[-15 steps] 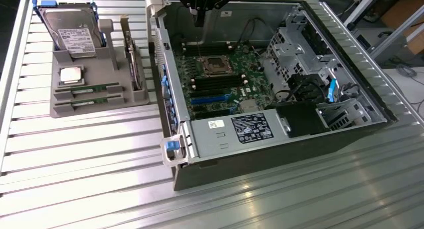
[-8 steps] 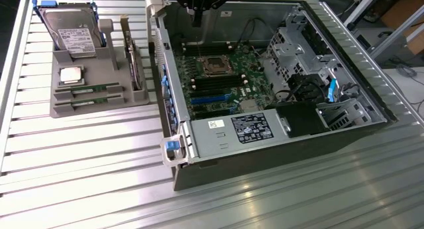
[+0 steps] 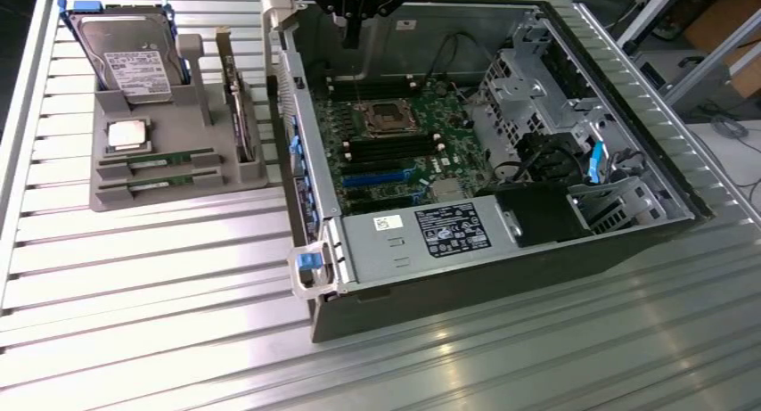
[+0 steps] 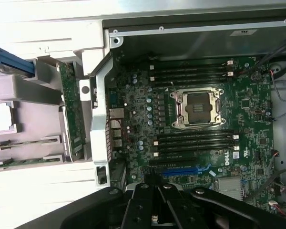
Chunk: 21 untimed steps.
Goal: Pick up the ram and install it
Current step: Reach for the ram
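Two ram sticks, alike: long thin green boards w/ small dark chips & a pale label mid-length. Both sit in the grey holder tray [image 3: 113,200], in the two slots at its front end. The front ram [image 3: 157,184] is just ahead of the rear ram [image 3: 159,164], parallel, near but not touching. Long axes run along the tray's front edge, ends pointing twd the tray's two sides. Behind them in the tray: silver processor chip [image 3: 127,135], then hard drive [image 3: 134,63]. Gripper [image 3: 352,36]: fingers closed together, well apart from the tray, over the open PC case [image 3: 476,291] beside the tray.
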Motion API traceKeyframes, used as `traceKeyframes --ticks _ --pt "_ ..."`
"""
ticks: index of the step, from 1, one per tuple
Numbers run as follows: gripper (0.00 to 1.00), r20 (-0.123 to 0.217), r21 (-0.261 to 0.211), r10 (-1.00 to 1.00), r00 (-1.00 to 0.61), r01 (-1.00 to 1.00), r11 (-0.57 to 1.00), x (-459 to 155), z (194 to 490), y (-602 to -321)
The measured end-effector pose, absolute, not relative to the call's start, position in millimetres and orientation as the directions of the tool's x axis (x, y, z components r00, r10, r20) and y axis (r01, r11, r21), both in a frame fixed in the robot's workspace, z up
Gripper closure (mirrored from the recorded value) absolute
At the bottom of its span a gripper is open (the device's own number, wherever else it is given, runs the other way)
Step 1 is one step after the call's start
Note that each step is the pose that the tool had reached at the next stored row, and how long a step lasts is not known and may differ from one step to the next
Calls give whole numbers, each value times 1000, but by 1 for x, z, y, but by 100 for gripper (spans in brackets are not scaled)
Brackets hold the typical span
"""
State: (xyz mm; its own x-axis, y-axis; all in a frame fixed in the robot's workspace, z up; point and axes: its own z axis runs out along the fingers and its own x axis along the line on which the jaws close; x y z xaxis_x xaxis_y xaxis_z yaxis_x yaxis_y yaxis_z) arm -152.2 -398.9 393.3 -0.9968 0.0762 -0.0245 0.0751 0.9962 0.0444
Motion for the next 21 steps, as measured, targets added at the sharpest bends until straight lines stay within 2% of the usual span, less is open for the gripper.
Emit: traceKeyframes --ticks 21 --pt "89 -24 44 76 -997 75 996 -164 393 -399"
